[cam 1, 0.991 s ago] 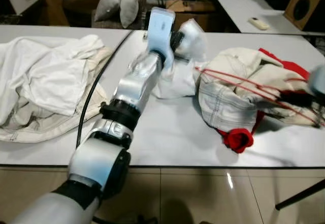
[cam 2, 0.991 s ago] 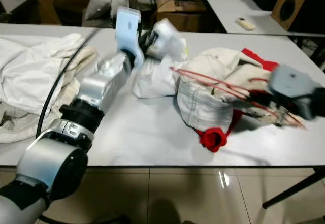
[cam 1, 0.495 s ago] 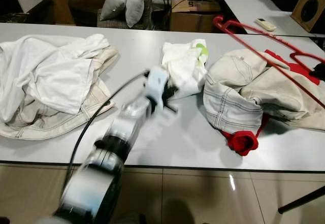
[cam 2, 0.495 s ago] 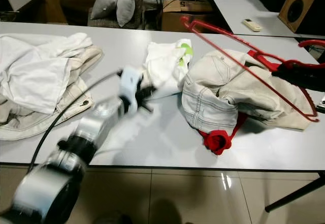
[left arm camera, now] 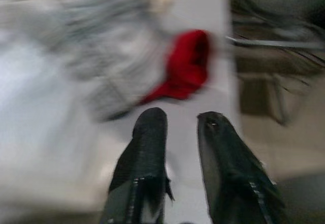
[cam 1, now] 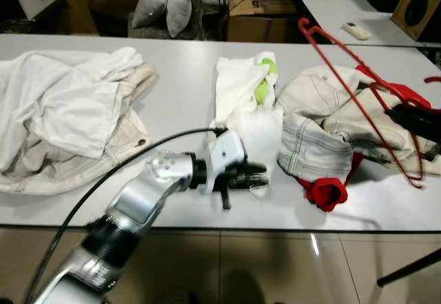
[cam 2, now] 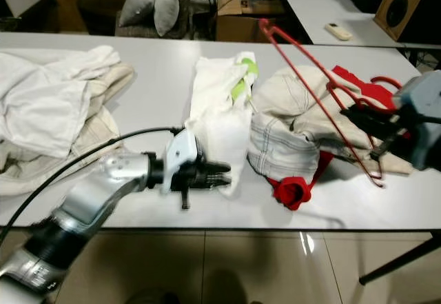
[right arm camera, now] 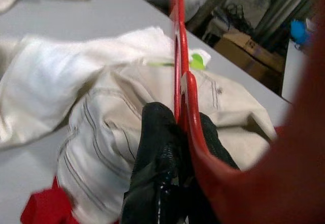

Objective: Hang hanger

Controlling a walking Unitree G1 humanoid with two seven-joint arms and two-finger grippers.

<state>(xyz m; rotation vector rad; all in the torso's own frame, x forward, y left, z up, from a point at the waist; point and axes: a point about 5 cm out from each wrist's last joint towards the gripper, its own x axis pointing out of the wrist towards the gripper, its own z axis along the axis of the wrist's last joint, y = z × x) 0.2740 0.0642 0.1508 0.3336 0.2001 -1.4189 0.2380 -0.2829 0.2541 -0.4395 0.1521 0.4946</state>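
Left eye view: the red hanger [cam 1: 358, 87] is lifted above the cream trousers [cam 1: 324, 121] at the robot's right; its long axis slants from a far tip near the table [cam 1: 179, 69] middle down toward the right gripper [cam 1: 413, 121]. No rail or hook to hang it on can be seen.
Right eye view: the right gripper [cam 2: 375, 125] clamps the hanger [cam 2: 310, 83] at its middle, beside the hook; the left gripper [cam 2: 213, 173] lies low over the table edge, just beside the white shirt [cam 2: 220, 104], well apart from the hanger. Right arm is nearer.
Left wrist view: blurred; fingers [left arm camera: 144, 153] parted, nothing between them.
Right wrist view: black fingers [right arm camera: 162, 148] pinch the red bar, which runs straight away from the wrist.
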